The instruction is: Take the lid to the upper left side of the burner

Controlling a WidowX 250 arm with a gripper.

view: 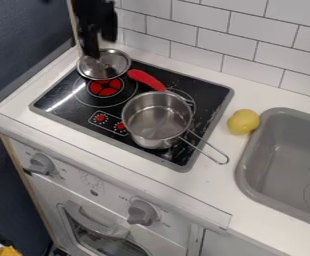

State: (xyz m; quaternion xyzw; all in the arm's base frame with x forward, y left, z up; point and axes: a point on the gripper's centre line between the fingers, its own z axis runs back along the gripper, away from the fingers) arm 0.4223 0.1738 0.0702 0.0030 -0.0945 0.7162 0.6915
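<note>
The black gripper (pixel 96 37) hangs down from the top edge at the upper left, directly above the metal lid and overlapping its back part in the view. The round, shiny lid (pixel 112 66) is at the stove's back left corner, just behind the red left burner (pixel 105 88) and covering part of its outer ring. It looks nearly level. Whether the gripper touches the lid's knob cannot be made out.
A steel pot (pixel 156 117) stands right of the burner, its wire handle pointing to the lower right. Behind it lies a red object (pixel 146 79). A lemon (pixel 243 121) sits beside the grey sink (pixel 250 182). White tiles (pixel 254 44) rise behind.
</note>
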